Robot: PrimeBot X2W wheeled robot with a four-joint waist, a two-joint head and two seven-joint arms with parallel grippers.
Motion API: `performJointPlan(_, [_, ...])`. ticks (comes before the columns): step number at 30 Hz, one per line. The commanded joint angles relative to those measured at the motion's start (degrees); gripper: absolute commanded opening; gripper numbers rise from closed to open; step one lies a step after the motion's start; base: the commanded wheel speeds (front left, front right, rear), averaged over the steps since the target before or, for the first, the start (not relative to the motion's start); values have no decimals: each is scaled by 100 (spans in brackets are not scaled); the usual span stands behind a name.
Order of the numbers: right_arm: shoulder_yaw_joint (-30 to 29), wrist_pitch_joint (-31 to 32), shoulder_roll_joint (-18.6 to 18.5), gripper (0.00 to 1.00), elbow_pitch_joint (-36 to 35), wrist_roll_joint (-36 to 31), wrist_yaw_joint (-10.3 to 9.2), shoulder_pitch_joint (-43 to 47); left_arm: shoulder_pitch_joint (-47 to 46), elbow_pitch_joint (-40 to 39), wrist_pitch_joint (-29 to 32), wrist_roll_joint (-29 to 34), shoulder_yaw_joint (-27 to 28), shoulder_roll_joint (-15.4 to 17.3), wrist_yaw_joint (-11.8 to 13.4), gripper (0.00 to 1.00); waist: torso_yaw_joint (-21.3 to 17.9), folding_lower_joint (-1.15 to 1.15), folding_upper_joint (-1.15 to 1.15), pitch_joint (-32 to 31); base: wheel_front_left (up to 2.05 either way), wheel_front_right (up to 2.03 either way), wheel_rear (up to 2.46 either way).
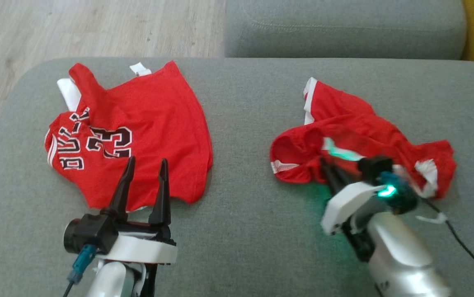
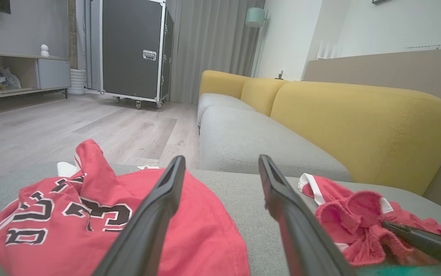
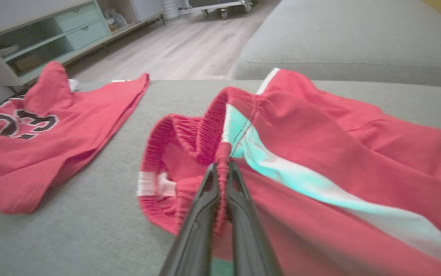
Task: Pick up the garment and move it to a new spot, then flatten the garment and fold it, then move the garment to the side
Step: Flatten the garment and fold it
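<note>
Red knit cloth, soft and rumpled, is what I have in my right gripper [image 3: 222, 166]. Its two dark fingers are pressed together on a bunched ridge of the elastic waistband of the shorts [image 3: 320, 153]. The band is ribbed and gathered, standing up in a looped fold. The legs beyond it are smoother, with a broad pale side stripe that shows mint-green in the right wrist view.

From the head camera the shorts [image 1: 356, 123] lie crumpled at about 3 o'clock on the grey sofa cushion [image 1: 253, 231], a woven, slightly fuzzy fabric with rounded corners. They have white trim at the hems, one leg pointing toward 12 o'clock and the other trailing to 4 o'clock. The right gripper [image 1: 325, 163] comes in from 5 o'clock, a green lamp glowing on its wrist. A thin black cable [image 1: 463, 243] runs away toward the lower right.

My left gripper [image 1: 147, 161] sits at 7 o'clock with its tapered black fingers spread wide and nothing between them, its tips over the lower hem of a red jersey [image 1: 154, 119]. That jersey lies fairly flat at 9 o'clock, well apart from the shorts, with black-and-white lettering and white edging. Pale wood-grain floor [image 1: 97, 29] shows at 11 o'clock and a second grey cushion [image 1: 344, 29] at 1 o'clock.
</note>
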Motion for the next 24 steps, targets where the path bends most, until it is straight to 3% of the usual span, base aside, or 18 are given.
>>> performJointPlan(1, [420,-55,29,0,-319,153,23,-93,-156,-159,-54,4,231,9,32,100,-42,0,0,-61,0,0,0])
performJointPlan(6, [1428,95,29,0,-915,479,23,218,-76,-161,-54,27,295,9,26,100,-130,0,0,-206,0,0,0])
performJointPlan(10, [1890,317,29,0,-1258,600,23,467,-27,-179,-54,42,331,9,22,100,-194,0,0,-277,0,0,0])
performJointPlan(11, [1990,333,29,73,-1337,595,23,511,-23,-186,-54,44,335,9,21,100,-209,0,0,-283,0,0,0])
performJointPlan(12, [2089,360,29,100,-1410,621,23,560,-20,-192,-54,47,335,9,20,100,-224,0,0,-287,0,0,0])
performJointPlan(16, [2189,365,29,100,-1638,706,23,643,-4,-218,-54,55,346,9,27,100,-339,0,0,-295,0,0,0])
performJointPlan(24, [1500,295,29,100,-2012,515,23,757,-37,-283,-54,37,353,9,32,100,-674,0,0,-305,0,0,0])
